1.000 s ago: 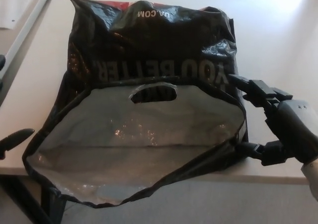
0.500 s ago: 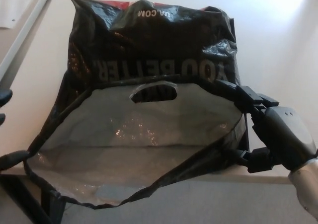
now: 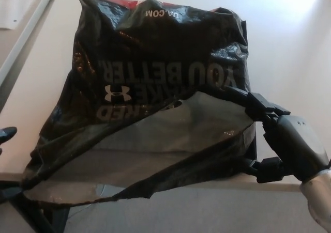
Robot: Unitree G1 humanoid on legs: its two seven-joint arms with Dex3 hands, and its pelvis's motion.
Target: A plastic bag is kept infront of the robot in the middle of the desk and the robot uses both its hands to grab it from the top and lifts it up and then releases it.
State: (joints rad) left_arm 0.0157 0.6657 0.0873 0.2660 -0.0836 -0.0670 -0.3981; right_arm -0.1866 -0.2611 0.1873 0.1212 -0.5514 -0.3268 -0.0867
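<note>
Head view of the grasping stage. A large, glossy black plastic bag (image 3: pixel 155 73) with white printed lettering and a grey inner lining lies in the middle of the pale desk (image 3: pixel 289 42), its open mouth reaching to the desk's near edge and sagging slightly over it. The right hand (image 3: pixel 264 135), black with thick fingers, sits at the right side of the bag's mouth near the desk's near right corner: one finger lies along the upper lip of the opening and the thumb shows below the lower fold, so the hand appears to bracket the plastic, though whether it is clamped firmly cannot be told. Only a dark fingertip and the thumb of the left hand (image 3: pixel 7 135) enter at the desk's near left edge, the thumb touching the left corner of the bag's mouth; the fingers' state cannot be told. The far lip of the mouth has collapsed toward the near lip, hiding the cut-out handle. Judged from this, the step in hand is securing both sides of the top before lifting. To do it well, the left hand should pinch both layers of film at the left rim, matching the right hand's height, so that the slack, slippery plastic rises evenly rather than tilting or sliding free.
</note>
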